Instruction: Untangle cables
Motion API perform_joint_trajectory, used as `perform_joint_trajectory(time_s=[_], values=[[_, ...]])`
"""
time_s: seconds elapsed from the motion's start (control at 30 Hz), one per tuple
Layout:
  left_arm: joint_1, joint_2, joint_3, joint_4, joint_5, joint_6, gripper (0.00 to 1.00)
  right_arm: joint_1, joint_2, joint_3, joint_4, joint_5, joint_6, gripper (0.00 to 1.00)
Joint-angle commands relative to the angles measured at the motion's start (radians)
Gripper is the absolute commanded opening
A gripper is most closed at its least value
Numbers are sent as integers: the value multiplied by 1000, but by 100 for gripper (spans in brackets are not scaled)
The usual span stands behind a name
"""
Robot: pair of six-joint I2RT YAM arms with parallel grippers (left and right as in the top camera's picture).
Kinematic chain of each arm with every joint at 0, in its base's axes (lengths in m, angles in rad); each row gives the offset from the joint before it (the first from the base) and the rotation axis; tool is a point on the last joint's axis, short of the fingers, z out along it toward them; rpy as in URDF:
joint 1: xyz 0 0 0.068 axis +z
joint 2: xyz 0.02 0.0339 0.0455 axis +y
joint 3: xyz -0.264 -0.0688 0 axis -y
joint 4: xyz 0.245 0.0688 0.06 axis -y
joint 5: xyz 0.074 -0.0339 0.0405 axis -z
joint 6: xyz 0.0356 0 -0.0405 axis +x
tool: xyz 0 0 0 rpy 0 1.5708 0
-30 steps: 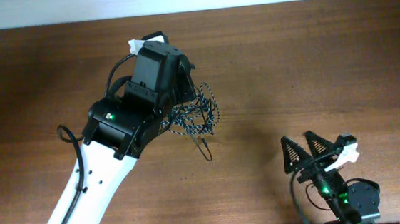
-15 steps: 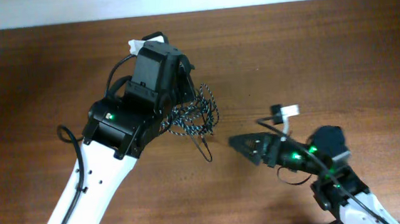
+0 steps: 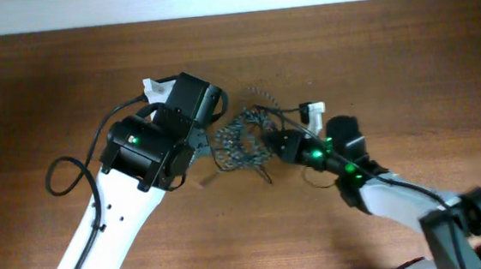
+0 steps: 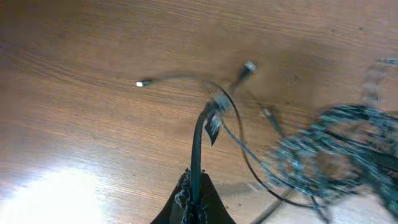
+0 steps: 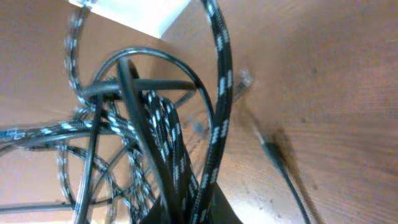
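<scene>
Right arm relocated: swung in from the near table (image 3: 407, 61) edge to the tangle.
Right gripper (image 5: 186, 208) is clamped on braided and black strands; left gripper (image 4: 193, 190) is pinched on one thin black cable (image 4: 198, 134). The cables (image 3: 241, 143) sit as one knotted heap between my arms. I judge the untangling barely begun, with all the separating left.

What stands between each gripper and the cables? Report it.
Nothing visible does. The left gripper is shut on a thin black cable, and the right gripper is shut on the tangle itself.
</scene>
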Motion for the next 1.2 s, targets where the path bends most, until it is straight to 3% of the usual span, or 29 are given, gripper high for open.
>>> perform_joint_trajectory(time_s=[0.0,0.03,0.07,0.1,0.17,0.3,0.37,0.4,0.43,0.47,0.5,0.53,0.57,0.6,0.67,0.7,0.73,0.77,0.8,0.87,0.9,0.93,1.03,1.07,1.1,1.17], values=[[6,-16,15,-10,-146,0,0,-156,-166,-11,-190,44,-240,4],[6,-16,15,-9,-147,0,1,-229,-301,-11,-299,43,-268,4],[6,-14,15,13,-104,0,78,-267,-406,-11,-348,7,-267,4],[6,-14,14,45,-35,0,99,-272,-485,-11,-351,-51,-268,4],[6,-13,14,70,-13,0,99,-272,-589,-11,-351,-137,-286,4],[6,-13,14,92,13,0,99,-271,-600,-12,-348,-639,-648,4],[6,-13,14,197,209,0,100,-271,-552,-13,-348,-652,-772,4],[6,-13,14,212,263,1,83,-271,-498,-13,-343,-647,-798,4],[6,-10,12,212,305,37,74,-271,-428,-13,-329,-648,-817,4],[6,-10,2,212,354,225,79,-271,-308,-13,-264,-674,-814,4],[6,-10,-5,212,394,304,88,-271,-251,-13,-197,-743,-814,4],[6,-10,-5,219,500,357,91,-271,-173,-13,-95,-783,-814,4],[6,-10,-5,222,625,386,89,-271,-110,-13,-27,-783,-814,4],[6,-10,-5,220,661,435,83,-271,-51,-13,3,-784,-814,4],[6,-10,-26,230,660,621,58,-271,-12,-13,2,-846,-813,4],[6,-9,-87,250,660,634,55,-271,-12,-12,2,-880,-813,4],[6,-8,-143,270,661,634,55,-271,-12,-12,2,-885,-813,4],[6,-8,-197,320,758,674,57,-271,-12,-12,2,-884,-813,4],[6,-8,-222,340,921,845,68,-271,-12,-12,2,-884,-787,4],[6,-7,-264,359,922,852,69,-271,-12,-11,2,-885,-761,4],[6,-6,-310,388,922,852,61,-271,-12,-11,2,-884,-755,4],[3,-6,-352,441,922,851,41,-271,-12,-11,2,-885,-732,4],[3,-6,-438,587,922,851,29,-271,-12,-11,2,-926,-647,4],[3,-5,-464,634,922,851,19,-271,-12,-11,2,-954,-647,4],[5,-2,-481,666,893,851,0,-271,-12,-11,2,-954,-647,4],[47,-15,-480,659,568,593,0,-272,-12,-11,2,-893,-647,4]])
